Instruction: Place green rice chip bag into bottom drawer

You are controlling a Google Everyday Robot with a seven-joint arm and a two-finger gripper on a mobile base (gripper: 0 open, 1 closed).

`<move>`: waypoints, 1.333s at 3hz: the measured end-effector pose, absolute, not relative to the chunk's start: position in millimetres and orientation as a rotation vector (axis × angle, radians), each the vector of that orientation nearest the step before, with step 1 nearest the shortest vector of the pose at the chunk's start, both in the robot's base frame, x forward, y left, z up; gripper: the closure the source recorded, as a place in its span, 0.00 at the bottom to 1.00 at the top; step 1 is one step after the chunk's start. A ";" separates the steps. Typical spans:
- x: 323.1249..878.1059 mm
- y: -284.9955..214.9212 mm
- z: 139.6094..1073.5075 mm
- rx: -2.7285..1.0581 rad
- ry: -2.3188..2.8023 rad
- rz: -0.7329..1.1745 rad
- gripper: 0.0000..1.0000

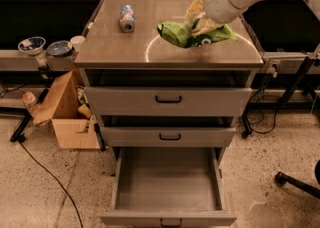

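Observation:
The green rice chip bag, crumpled and lime green with white and dark print, hangs just over the right half of the cabinet's metal top. My gripper comes in from the upper right on a white arm and is shut on the bag's upper edge, with a yellowish finger showing above it. The bottom drawer is pulled fully open below, and its wide grey tray holds nothing. The bag is above and behind the drawer's opening.
A small printed can lies on the top's left half. Two upper drawers are nearly closed. A cardboard box and a shelf with bowls stand to the left. A chair base sits on the floor at right.

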State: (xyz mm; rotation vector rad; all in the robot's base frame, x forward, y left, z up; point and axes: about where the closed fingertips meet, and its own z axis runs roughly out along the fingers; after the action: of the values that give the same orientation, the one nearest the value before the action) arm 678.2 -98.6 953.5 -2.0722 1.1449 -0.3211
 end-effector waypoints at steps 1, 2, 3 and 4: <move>658.0 -106.1 935.7 -2.039 1.198 -0.341 1.00; 642.5 -107.4 917.0 -2.011 1.267 -0.362 1.00; 635.1 -103.9 892.9 -1.997 1.345 -0.354 1.00; 632.1 -104.3 873.7 -1.970 1.416 -0.363 1.00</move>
State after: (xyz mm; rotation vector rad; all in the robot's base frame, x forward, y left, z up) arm 632.1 -104.3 873.7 -1.9697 1.4160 -0.3626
